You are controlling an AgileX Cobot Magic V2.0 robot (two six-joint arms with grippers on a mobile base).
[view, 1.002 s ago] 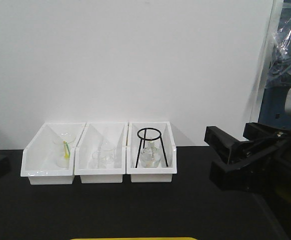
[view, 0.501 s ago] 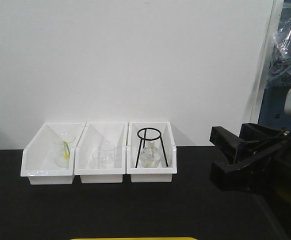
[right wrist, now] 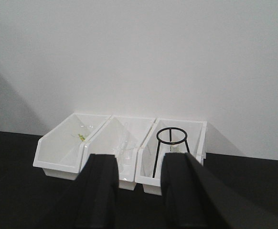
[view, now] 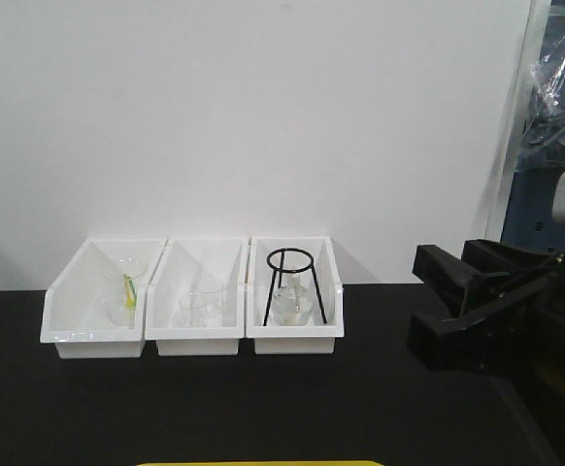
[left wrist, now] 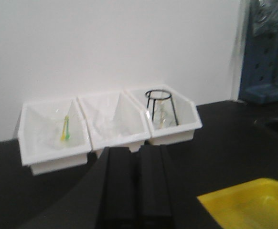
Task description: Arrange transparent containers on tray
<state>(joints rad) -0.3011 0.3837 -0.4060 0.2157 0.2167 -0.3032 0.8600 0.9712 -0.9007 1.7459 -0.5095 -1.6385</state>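
Observation:
The transparent containers are hard to make out: a slim clear tube [right wrist: 125, 139] seems to lean in the middle white bin [view: 197, 340], faint against the plastic. The yellow tray [left wrist: 250, 204] lies at the near edge, right of my left gripper [left wrist: 138, 153], which is shut with nothing between its black fingers and points at the bins. In the front view only a sliver of the tray [view: 258, 463] shows. My right gripper [right wrist: 139, 158] is open and empty, facing the middle and right bins from a distance. It hangs at the right [view: 415, 299] in the front view.
Three white open-front bins stand side by side at the wall. The left bin [view: 93, 338] holds a clear flask with a yellow-green stick. A squat beaker [view: 200, 308] is in the middle one. The right bin [view: 294, 340] holds a black wire tripod [view: 290, 283] over glassware.
In the front view my right gripper has closed a little. The dark shape at the left edge a second ago has gone out of view.

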